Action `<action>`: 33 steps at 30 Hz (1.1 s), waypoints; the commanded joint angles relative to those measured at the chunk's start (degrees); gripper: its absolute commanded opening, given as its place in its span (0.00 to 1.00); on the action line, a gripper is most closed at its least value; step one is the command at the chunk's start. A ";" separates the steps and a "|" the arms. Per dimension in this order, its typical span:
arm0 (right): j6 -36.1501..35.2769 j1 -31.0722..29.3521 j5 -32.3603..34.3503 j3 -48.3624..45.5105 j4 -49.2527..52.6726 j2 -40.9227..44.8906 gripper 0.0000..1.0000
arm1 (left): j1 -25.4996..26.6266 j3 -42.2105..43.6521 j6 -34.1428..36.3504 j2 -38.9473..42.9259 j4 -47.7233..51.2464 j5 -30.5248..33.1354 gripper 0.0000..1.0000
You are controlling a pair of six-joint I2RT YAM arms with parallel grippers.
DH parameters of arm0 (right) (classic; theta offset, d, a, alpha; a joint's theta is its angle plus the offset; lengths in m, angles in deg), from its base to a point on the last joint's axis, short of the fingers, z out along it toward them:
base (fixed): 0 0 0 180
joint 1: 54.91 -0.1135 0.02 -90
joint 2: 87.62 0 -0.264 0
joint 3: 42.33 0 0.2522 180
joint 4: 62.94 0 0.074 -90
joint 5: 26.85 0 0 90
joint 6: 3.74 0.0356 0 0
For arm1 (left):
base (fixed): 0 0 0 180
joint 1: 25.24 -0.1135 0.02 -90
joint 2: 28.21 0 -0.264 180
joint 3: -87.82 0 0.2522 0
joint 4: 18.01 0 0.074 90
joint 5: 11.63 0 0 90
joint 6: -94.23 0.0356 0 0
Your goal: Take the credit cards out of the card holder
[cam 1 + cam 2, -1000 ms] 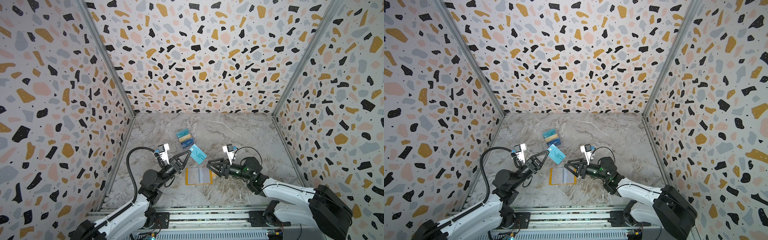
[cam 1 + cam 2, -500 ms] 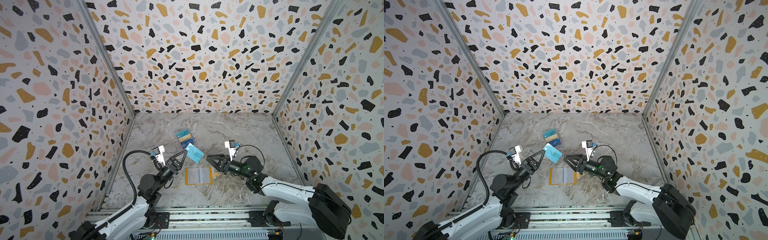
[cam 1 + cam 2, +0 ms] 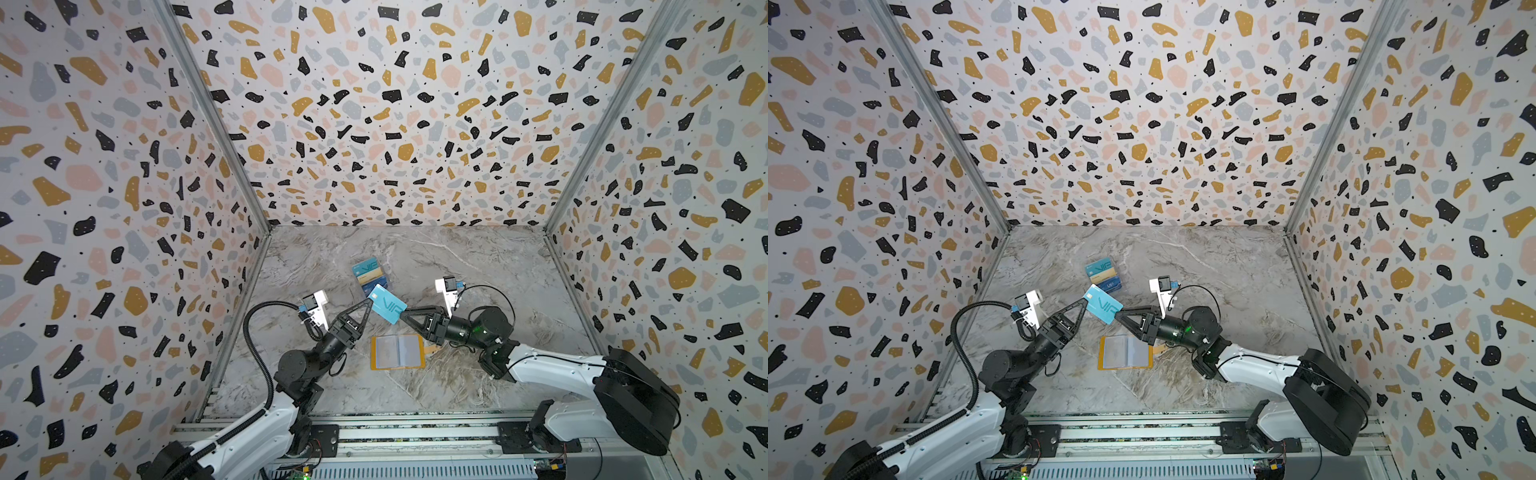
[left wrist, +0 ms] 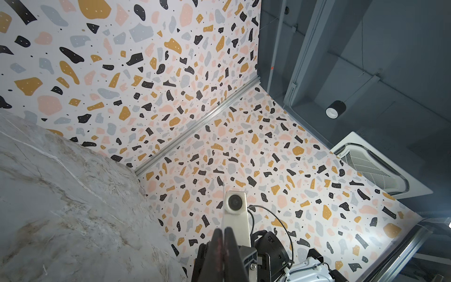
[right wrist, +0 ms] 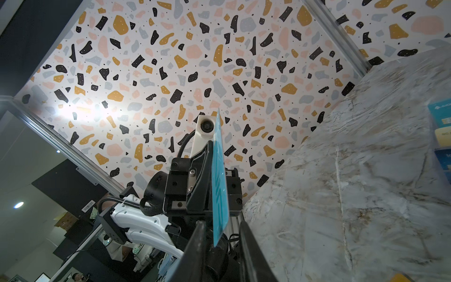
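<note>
Since a second ago the right gripper has swung up from beside the holder to the teal card, its jaws narrowing.

In both top views the left gripper pinches one corner of the card. The card hangs tilted in the air over the middle of the table, between the box toward the back and the holder. The holder lies open and flat, nearer the front edge. The right gripper straddles the card's opposite corner.

In the left wrist view the left gripper is clamped on the card, which shows edge-on as a thin line.

In the right wrist view the card's end stands between the right gripper's fingers with a gap on each side, so the jaws are apart and not gripping.
</note>
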 commanded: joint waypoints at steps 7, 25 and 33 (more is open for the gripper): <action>1.02 -1.24 -1.95 3.22 -4.73 -0.76 0.18 | 0.16 0.51 0.01 -0.97 -5.43 -0.35 0.00; 1.85 -1.24 -1.02 3.29 -7.00 -2.49 0.10 | 0.16 0.46 -0.07 -0.75 -5.42 -2.38 0.00; 2.13 -1.23 -1.16 3.27 -6.97 -2.68 0.01 | 0.16 -0.55 0.92 -0.26 -2.57 -4.67 0.00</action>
